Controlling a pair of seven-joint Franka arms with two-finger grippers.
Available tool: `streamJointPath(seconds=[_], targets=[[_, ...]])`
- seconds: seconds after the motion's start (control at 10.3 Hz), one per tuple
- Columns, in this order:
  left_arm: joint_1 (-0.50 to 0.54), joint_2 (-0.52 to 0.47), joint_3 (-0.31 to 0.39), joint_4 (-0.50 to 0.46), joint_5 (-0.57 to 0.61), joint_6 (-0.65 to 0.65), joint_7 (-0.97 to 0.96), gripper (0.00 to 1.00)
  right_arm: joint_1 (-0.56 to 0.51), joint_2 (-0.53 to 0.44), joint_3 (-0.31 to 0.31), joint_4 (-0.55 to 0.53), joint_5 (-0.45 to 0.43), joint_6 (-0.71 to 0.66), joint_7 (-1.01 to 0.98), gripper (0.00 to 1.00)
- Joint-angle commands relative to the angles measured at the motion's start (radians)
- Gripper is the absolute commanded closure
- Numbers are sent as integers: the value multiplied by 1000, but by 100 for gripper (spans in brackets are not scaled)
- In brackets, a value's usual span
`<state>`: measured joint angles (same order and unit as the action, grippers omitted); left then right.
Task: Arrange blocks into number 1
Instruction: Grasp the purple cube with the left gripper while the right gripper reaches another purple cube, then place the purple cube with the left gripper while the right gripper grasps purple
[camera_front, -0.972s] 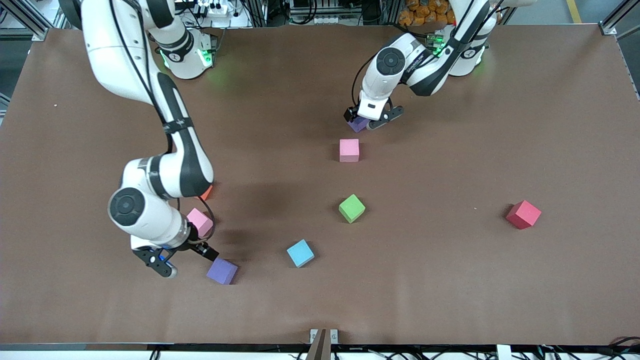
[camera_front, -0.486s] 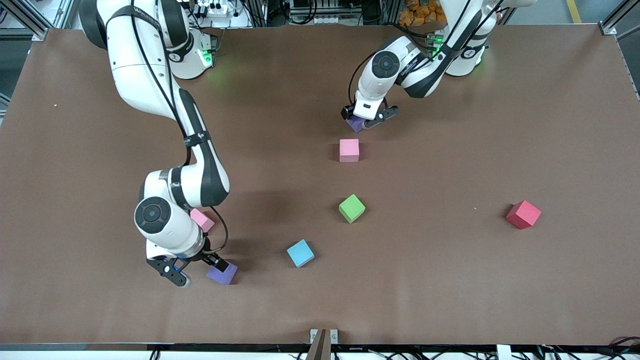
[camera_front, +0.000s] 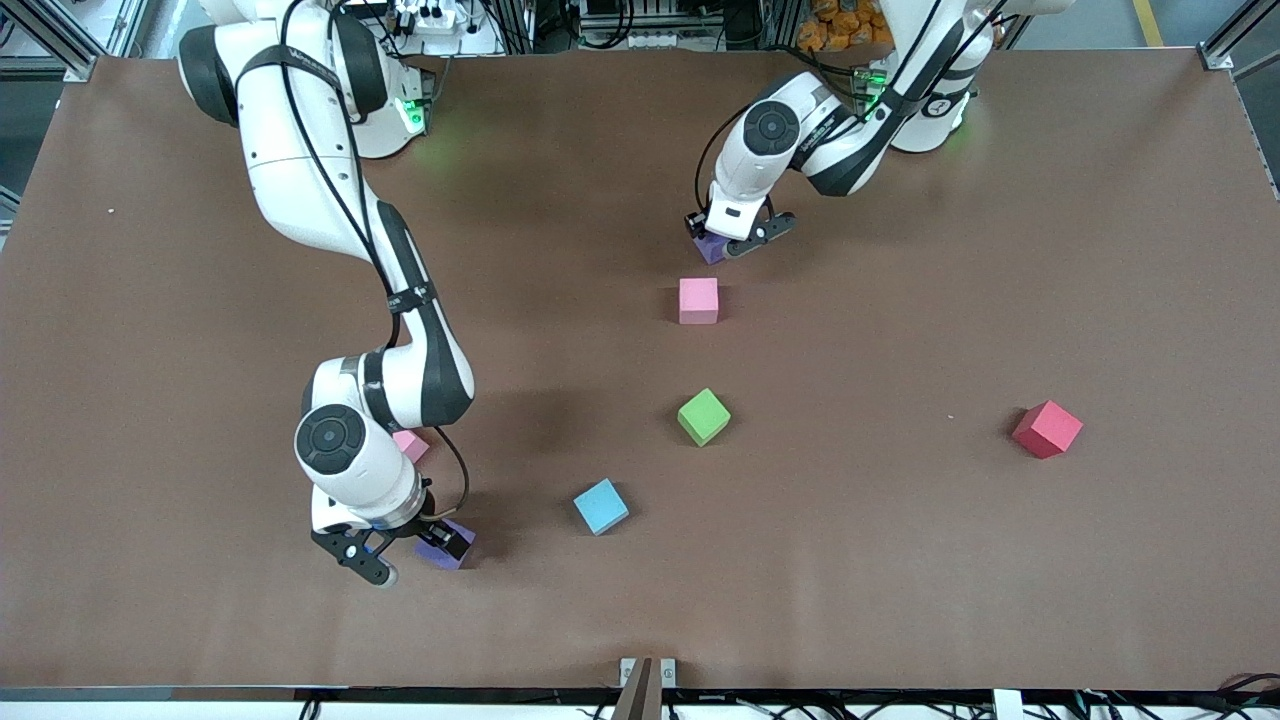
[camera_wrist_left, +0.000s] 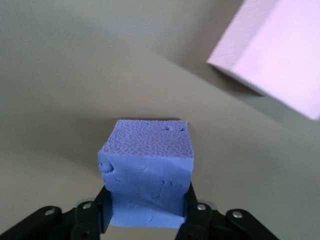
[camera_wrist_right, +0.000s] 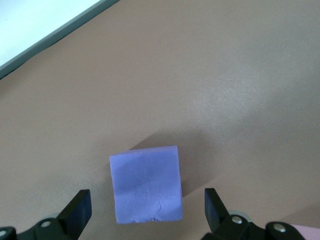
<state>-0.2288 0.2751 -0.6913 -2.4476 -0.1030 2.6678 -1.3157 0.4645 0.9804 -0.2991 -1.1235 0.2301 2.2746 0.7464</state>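
The left gripper (camera_front: 738, 240) gripped one purple foam cube (camera_wrist_left: 146, 172) near the pink foam cube (camera_front: 698, 300). The right gripper (camera_front: 408, 553) hung with its jaws spread wide above the other purple foam cube (camera_wrist_right: 146, 184).

We see the brown surface (camera_front: 900, 560) evenly and brightly lit from overhead, with no glare. A broad, soft shadow spreads beside the right arm's elbow, and each cube, like the green block (camera_front: 703, 416), casts only a small dark edge. Green indicator lights glow at both arm bases. The front view is sharp throughout. In the left wrist view the purple block (camera_wrist_left: 147, 172) is crisp, its foam texture visible, while the pink block (camera_wrist_left: 272, 52) looks washed out and slightly soft. The right wrist view shows a soft shadow beside its purple cube (camera_wrist_right: 146, 184).
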Motion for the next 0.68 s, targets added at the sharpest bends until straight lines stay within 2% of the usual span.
streamJointPath(seconds=[0.0,0.29,0.58], targets=[[-55,-99,-58,21,9,-37,-14,100,-6,32,-8,47,25,-4,4,0],[-128,-93,-129,30,103,-40,-14,100,-6,49,-8,48,25,23,4,0],[-216,-54,-143,47,118,-40,-10,100,-3,67,-11,48,23,37,4,0]])
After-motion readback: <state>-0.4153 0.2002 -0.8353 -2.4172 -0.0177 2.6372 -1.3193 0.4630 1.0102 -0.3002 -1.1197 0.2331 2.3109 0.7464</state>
